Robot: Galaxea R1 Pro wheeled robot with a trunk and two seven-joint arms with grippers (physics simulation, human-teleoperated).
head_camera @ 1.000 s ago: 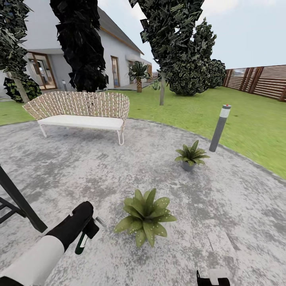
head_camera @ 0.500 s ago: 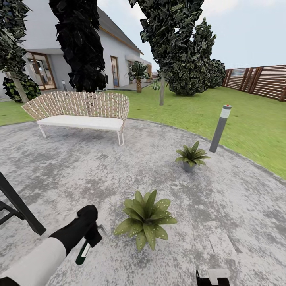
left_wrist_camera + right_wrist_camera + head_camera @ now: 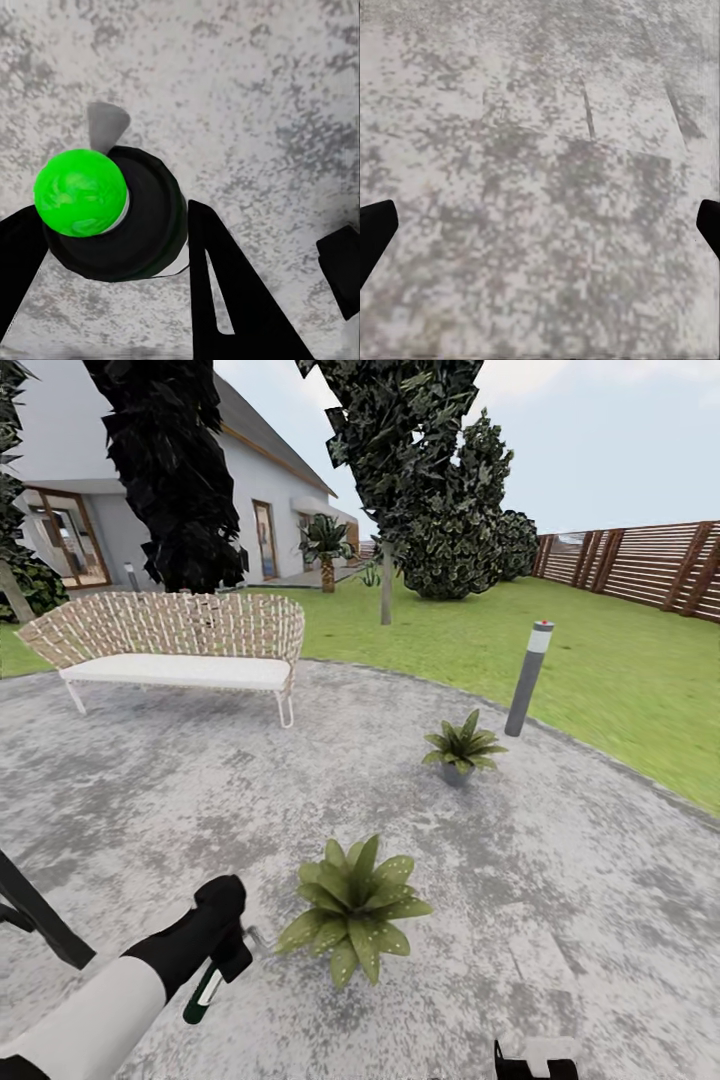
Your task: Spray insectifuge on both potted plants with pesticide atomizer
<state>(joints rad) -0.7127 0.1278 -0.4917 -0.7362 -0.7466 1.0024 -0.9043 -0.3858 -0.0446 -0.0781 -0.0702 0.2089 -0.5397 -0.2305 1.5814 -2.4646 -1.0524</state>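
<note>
The left end effector [image 3: 222,950] hangs low over the round patio [image 3: 560,880], which is grey, rough and speckled stone. Its two black fingers [image 3: 225,300] are closed on the pesticide atomizer [image 3: 205,992], a small dark bottle with a pale label. The bottle hangs down from the grip, just beside the near potted plant [image 3: 352,908]. From the left wrist, the bottle [image 3: 120,217] looks round and black with a shiny bright green ball on it.

The near plant has pointed green leaves with pale dots. The far potted plant [image 3: 460,746] sits in a small grey pot, near a tall grey lamp post [image 3: 527,678] with a red dot on top.

The right end effector [image 3: 540,225] is wide open over bare stone, holding nothing.

A woven bench [image 3: 175,645] with thin white legs stands at the patio's edge
</note>
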